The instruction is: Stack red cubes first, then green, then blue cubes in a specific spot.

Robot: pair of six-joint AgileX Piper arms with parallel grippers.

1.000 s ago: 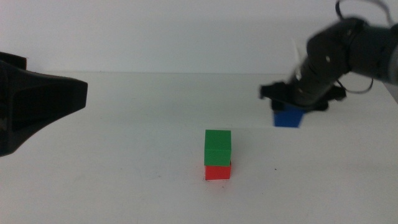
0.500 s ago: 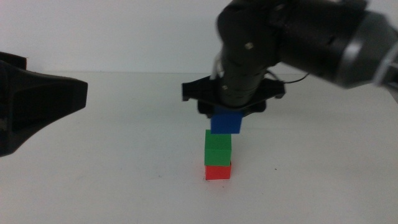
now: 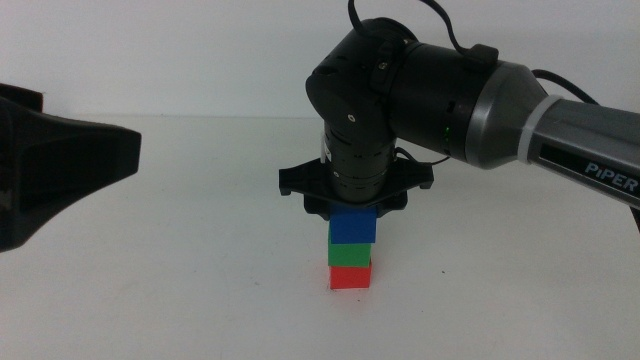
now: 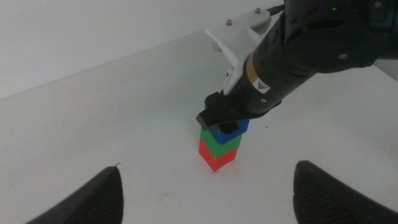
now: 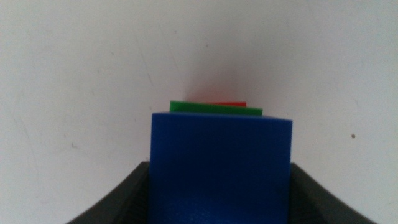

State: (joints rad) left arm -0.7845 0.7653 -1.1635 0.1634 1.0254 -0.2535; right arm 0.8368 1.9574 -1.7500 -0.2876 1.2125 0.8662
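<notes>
The red cube (image 3: 350, 277) sits on the white table with the green cube (image 3: 350, 256) on top of it. The blue cube (image 3: 353, 228) rests on the green one, slightly offset, and my right gripper (image 3: 353, 214) is shut on it from above. In the right wrist view the blue cube (image 5: 221, 165) fills the space between the jaws, with slivers of the green cube (image 5: 214, 108) and the red cube (image 5: 227, 103) beyond it. The left wrist view shows the stack (image 4: 217, 149) under the right gripper (image 4: 227, 119). My left gripper (image 4: 206, 168) waits open at the left.
The left arm's dark body (image 3: 60, 170) stands at the table's left side. The right arm (image 3: 470, 95) reaches in from the right over the stack. The white tabletop (image 3: 200, 290) around the stack is bare.
My right gripper carried the blue cube from the table's right side leftward over the stack and lowered it onto the green cube. The left arm has not moved.
</notes>
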